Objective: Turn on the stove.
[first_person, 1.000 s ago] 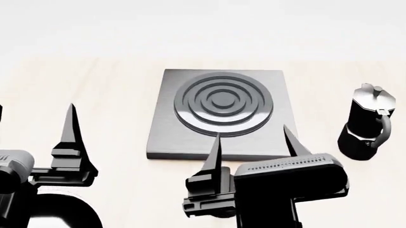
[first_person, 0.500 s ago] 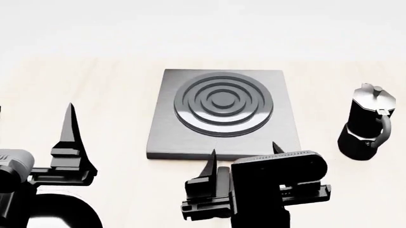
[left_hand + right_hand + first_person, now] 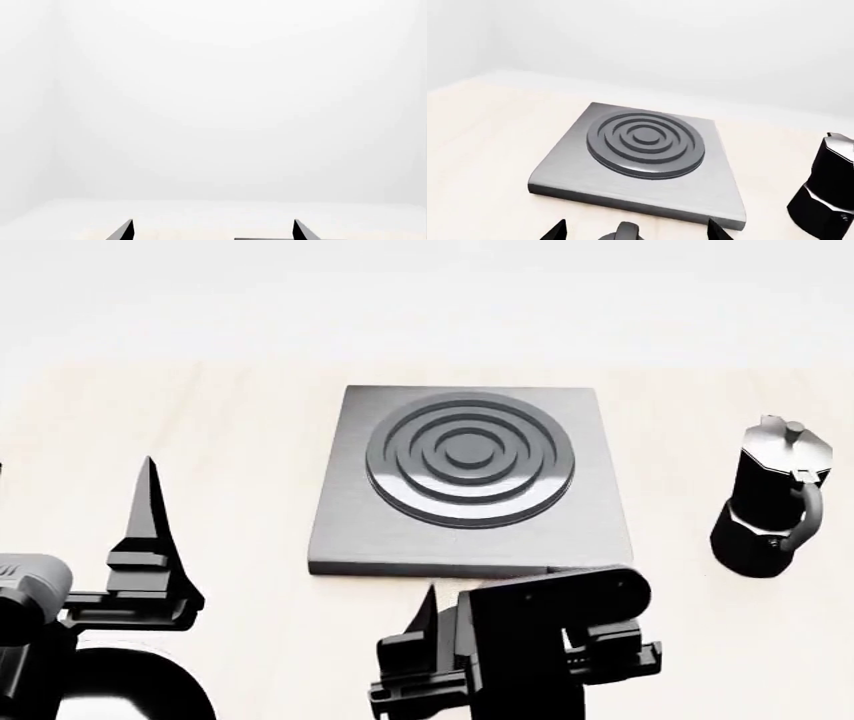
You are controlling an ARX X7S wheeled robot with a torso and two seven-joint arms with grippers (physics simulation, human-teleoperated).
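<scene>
Bare table (image 3: 200,440) lies open left of the stove (image 3: 467,475); the moka pot (image 3: 771,502) stands well apart on its right; the knob (image 3: 626,232) sits unobstructed at the stove's near edge.

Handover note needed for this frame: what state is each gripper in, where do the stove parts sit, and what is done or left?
Left gripper: open, empty, off to the stove's left.
Right gripper: open, empty, at the stove's near edge, fingers either side of the knob, not closed on it.
Stove: flat on the table, burner bare. Moka pot stands to its right.
Done: approach to the knob.
Left: close on the knob and turn it.
</scene>
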